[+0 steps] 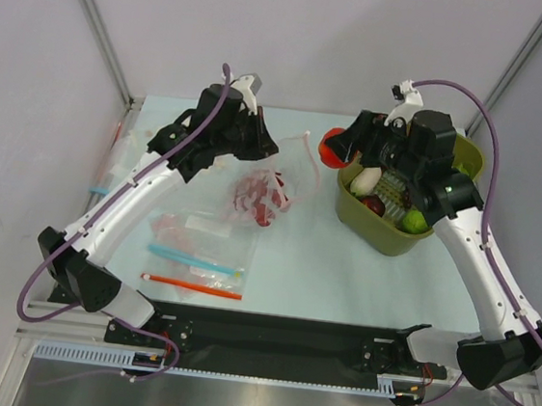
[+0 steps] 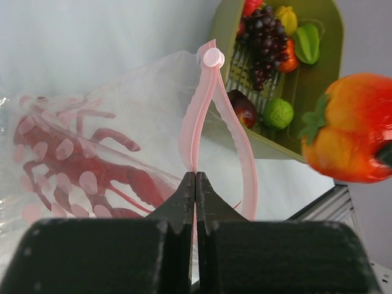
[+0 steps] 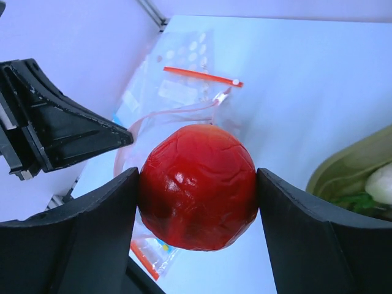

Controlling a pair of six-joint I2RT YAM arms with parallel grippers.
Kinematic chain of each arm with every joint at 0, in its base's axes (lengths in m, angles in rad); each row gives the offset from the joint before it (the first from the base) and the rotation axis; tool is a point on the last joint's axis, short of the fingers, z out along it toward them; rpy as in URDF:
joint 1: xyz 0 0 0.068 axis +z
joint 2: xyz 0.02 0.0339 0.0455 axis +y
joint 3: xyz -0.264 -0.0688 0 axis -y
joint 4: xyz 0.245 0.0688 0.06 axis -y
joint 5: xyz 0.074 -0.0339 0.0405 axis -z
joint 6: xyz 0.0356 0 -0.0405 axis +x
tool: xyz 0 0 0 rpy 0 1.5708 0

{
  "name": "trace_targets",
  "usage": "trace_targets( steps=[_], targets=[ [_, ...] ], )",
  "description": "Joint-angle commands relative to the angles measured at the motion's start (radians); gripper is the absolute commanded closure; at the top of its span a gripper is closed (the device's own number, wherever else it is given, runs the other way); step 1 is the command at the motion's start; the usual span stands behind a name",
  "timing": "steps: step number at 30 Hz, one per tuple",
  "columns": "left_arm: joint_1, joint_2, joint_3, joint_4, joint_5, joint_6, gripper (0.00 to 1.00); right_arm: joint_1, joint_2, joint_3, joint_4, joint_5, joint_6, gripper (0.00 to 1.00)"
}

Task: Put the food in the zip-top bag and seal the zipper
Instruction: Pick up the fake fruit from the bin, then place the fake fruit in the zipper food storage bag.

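Starting at your near edge, you have a few flat bags (image 1: 193,248) lying on the table (image 1: 342,269), one with a blue strip (image 1: 192,258) and one with an orange-red strip (image 1: 191,286). They sit on your left side, just in front of the left arm's elbow.

Behind them, near the middle of the table, lies the zip-top bag (image 1: 252,201), crinkled and partly raised. The lobster (image 2: 141,187) is inside it, showing red through the plastic. Your left gripper (image 2: 195,180) is pinched tight on the zipper (image 2: 212,59), holding one lip of the mouth up. The pink strip bows out into an open loop beyond the fingertips.

To the right of that loop, your right gripper (image 3: 197,184) stands wide, clamped on the tomato (image 3: 196,202), one finger on each side. The tomato hangs off the table, close to the bag's mouth and outside it, just left of the basket's rim.

Farther right, the green basket (image 1: 384,239) sits under your right wrist. The radish (image 1: 365,181) lies in it near the left wall, among grapes (image 2: 263,37), a lime-green ball (image 2: 278,113) and other toy fruit.
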Motion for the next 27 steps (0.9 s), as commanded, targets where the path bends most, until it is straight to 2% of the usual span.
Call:
trace_targets(
  steps=[1, 10, 15, 17, 19, 21, 22, 24, 27],
  targets=[
    [-0.019, -0.032, 0.092, 0.035, 0.046, -0.043, 1.0, 0.029, -0.022, -0.007, 0.083, -0.059, -0.024, 0.79],
    [-0.047, -0.002, 0.189, 0.033, 0.105, -0.075, 1.0, 0.107, 0.012, 0.019, 0.1, -0.078, -0.025, 0.78],
    [-0.051, 0.01, 0.201, 0.022, 0.123, -0.074, 1.0, 0.147, 0.049, 0.05, 0.066, 0.012, -0.048, 0.77],
    [-0.051, 0.001, 0.203, 0.032, 0.118, -0.079, 1.0, 0.147, 0.067, 0.059, 0.032, 0.043, -0.05, 0.68],
    [-0.051, 0.001, 0.213, 0.029, 0.117, -0.08, 1.0, 0.147, 0.076, 0.059, 0.006, 0.071, -0.039, 0.5],
    [-0.051, 0.01, 0.236, 0.019, 0.12, -0.083, 1.0, 0.147, 0.078, 0.059, -0.003, 0.098, -0.034, 0.24],
    [-0.051, 0.011, 0.241, 0.01, 0.124, -0.082, 1.0, 0.147, 0.075, 0.056, -0.002, 0.101, -0.037, 0.06],
    [-0.051, 0.019, 0.247, 0.004, 0.12, -0.083, 1.0, 0.147, 0.063, 0.053, 0.006, 0.109, -0.04, 0.0],
    [-0.047, 0.024, 0.253, -0.008, 0.105, -0.08, 1.0, 0.144, 0.041, 0.053, 0.012, 0.117, -0.053, 0.0]
  ],
)
